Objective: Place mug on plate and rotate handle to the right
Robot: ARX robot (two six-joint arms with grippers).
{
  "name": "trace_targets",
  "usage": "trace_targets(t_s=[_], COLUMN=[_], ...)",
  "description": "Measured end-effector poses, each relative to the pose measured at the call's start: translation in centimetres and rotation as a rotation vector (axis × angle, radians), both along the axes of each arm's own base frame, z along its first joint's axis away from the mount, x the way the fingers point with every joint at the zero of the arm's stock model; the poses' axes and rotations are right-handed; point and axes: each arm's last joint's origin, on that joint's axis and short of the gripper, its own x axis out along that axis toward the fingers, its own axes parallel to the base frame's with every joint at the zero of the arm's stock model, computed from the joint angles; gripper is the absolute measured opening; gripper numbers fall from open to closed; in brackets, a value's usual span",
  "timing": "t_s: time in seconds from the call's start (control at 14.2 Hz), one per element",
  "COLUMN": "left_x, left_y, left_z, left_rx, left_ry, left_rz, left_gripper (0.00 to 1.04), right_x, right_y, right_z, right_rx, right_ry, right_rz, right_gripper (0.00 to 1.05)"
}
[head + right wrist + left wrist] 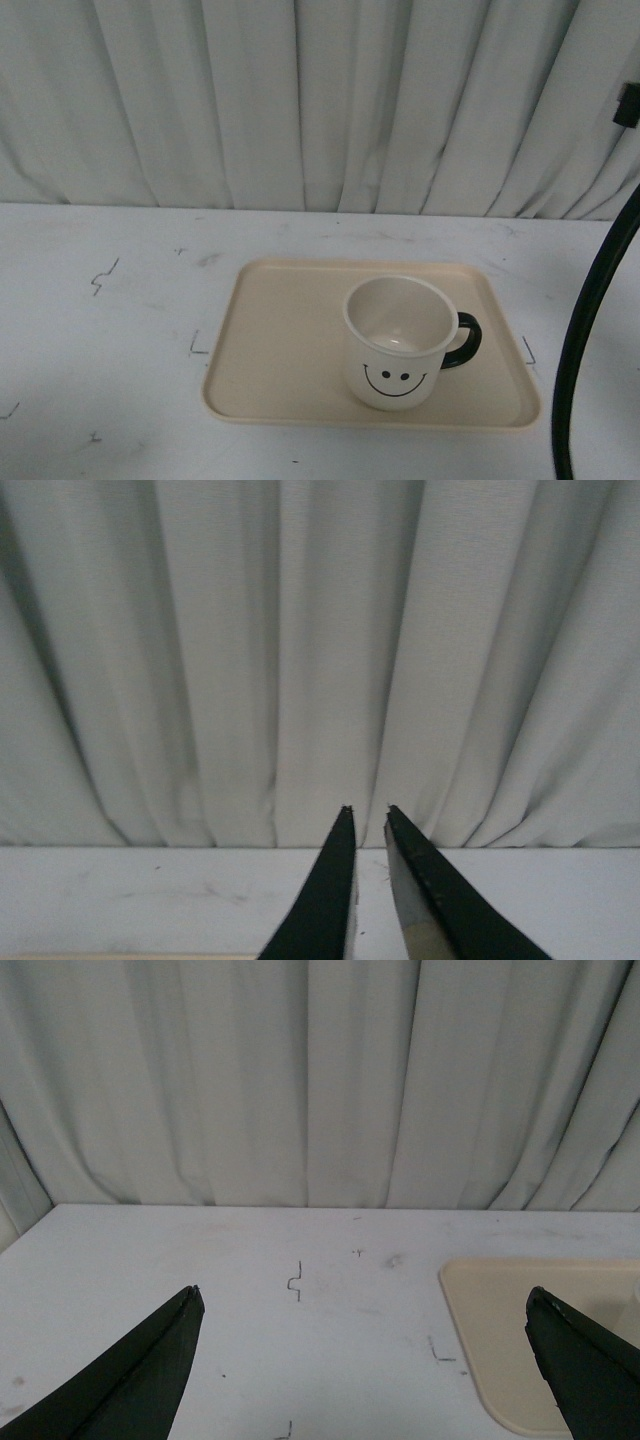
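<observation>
The mug [395, 342] stands on the plate [280, 340], handle [466, 340] right — left jaws wide apart, right jaws nearly closed, both empty.

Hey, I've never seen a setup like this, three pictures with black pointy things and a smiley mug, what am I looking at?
This is a two-armed robot at a white table. The front picture comes from a camera on its body: a cream mug with a smiley face stands on a beige plate, its dark handle pointing right. The other two pictures come from cameras on the wrists. The black points are gripper fingers. The left gripper is wide open above the table, with the plate's corner in sight. The right gripper is nearly closed, facing the curtain. Neither holds anything.
</observation>
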Motion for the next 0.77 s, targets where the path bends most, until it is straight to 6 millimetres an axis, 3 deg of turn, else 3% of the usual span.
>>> trace_targets(t_s=[0.07, 0.21, 0.35, 0.49, 0.77], left_x=[0.0, 0.0, 0.0, 0.0, 0.0], left_y=[0.0, 0.0, 0.0, 0.0, 0.0], left_z=[0.0, 0.0, 0.0, 0.0, 0.0], left_rx=[0.0, 0.0, 0.0, 0.0, 0.0], left_ry=[0.0, 0.0, 0.0, 0.0, 0.0], left_rz=[0.0, 0.0, 0.0, 0.0, 0.0], left_gripper=[0.98, 0.98, 0.98, 0.98, 0.98], right_x=[-1.6, -4.3, -6.2, -8.8, -11.5], right_y=[-0.4, -1.7, -2.3, -2.9, -4.2], right_z=[-0.9, -2.4, -2.0, -3.7, -3.2], right_rx=[-0.004, -0.005, 0.004, -0.003, 0.001], right_ry=[0.032, 0.087, 0.014, 0.098, 0.075], right_rz=[0.014, -0.008, -0.006, 0.001, -0.004], right_gripper=[0.02, 0.02, 0.02, 0.02, 0.02])
